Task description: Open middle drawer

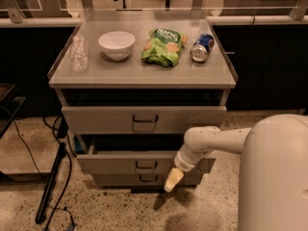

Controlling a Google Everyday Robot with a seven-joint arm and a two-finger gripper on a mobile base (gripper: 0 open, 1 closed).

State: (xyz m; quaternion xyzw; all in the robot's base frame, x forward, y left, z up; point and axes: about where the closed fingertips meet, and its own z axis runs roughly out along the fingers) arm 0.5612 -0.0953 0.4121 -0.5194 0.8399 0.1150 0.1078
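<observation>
A white robot arm (211,141) reaches across the foot of a grey metal table (144,76) with three drawers, its cream-coloured tapered gripper (173,179) hanging low and pointing down-left toward the speckled floor (115,206). The gripper sits just right of the small dark centre pull handle (146,165) of the grey metal middle drawer (110,163), in front of the seam between that front and the smallest grey bottom front (115,179). Whether the gripper is apart or together cannot be told from here.

The middle drawer lies between the tall top front (96,119) and the bottom one. A dark gap shows above it, so it looks partly drawn out already.

To do the step well, the gripper probably needs only to keep drawing straight back along the drawer's line. A skewed tug could bind the runners or rattle the table's load: a clear plastic bottle (79,52), a white ceramic bowl (117,44), a green crisp bag (162,46) and a blue drinks can (202,47) on its side.

The floor before the drawers is open. The robot's bulky white body (274,177) crowds the right, and a black stand (53,182) with trailing cables (29,153) hems the left.
</observation>
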